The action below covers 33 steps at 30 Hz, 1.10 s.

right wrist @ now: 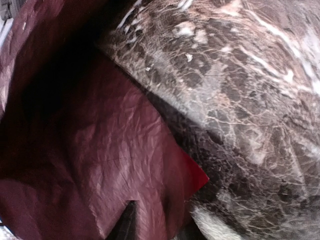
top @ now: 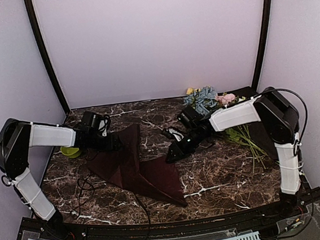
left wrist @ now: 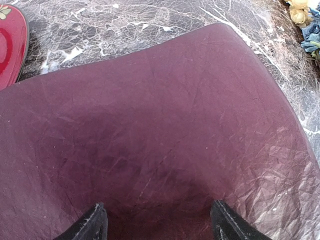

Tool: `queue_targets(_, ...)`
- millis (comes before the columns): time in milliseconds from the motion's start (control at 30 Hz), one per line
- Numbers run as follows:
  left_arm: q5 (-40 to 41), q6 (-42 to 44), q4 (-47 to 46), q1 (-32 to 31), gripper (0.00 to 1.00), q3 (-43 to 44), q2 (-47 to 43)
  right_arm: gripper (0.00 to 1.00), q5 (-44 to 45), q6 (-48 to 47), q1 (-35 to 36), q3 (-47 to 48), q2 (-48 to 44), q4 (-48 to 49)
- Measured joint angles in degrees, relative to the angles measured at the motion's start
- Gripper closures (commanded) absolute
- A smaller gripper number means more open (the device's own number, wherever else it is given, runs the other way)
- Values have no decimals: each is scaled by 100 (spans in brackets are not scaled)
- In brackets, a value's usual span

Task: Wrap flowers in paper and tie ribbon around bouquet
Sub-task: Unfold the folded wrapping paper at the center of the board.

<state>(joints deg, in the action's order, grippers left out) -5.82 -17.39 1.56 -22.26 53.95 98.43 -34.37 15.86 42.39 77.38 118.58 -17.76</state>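
The paper [top: 144,167] lies crumpled and partly raised in the middle of the table, dark burgundy with a brighter red corner [right wrist: 197,177]. My left gripper [top: 115,141] is at its upper left edge. It stands open [left wrist: 161,227], and the sheet [left wrist: 160,125] fills the space ahead of its fingers [left wrist: 92,225]. My right gripper [top: 171,153] is at the sheet's right edge. Its jaws [right wrist: 157,230] are partly apart, one finger [right wrist: 127,220] over the paper [right wrist: 100,150] near the red corner. The flowers [top: 203,100] lie at the back right, stems [top: 250,139] under the right arm. A thin dark ribbon [top: 84,187] trails at the front left.
A green object [top: 69,152] sits under the left arm. A red object [left wrist: 10,40] lies just left of the sheet. A small black and white camera mount sits on the right gripper. Yellow blossoms [left wrist: 300,12] lie at the far edge, against the back wall.
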Motion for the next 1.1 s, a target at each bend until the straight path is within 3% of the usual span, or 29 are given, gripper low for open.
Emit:
queue_targets(67,-17,2,2,2,27,0,-4,99,-164,125,0,-15,42,105)
queue_targets(100,-20,2,4,2,27,0,-7,100,-219,133,0,-15,68,164)
queue_targets(433,-81,-24,219,2,25,4,-601,100,-116,293,-354,625,24,-140)
queue_targets(567,35,35,409,2,24,203,-1067,100,481,225,-883,1539,-452,-535)
queue_targets(733,203,118,577,153,23,435,-1421,100,1438,-63,-1266,2706,-1759,-446)
queue_targets(933,229,66,634,555,23,236,-1582,100,1499,-826,-459,2577,-3407,203)
queue_targets(1100,214,-39,787,721,23,101,-1497,100,1161,-1626,557,1447,-3873,323)
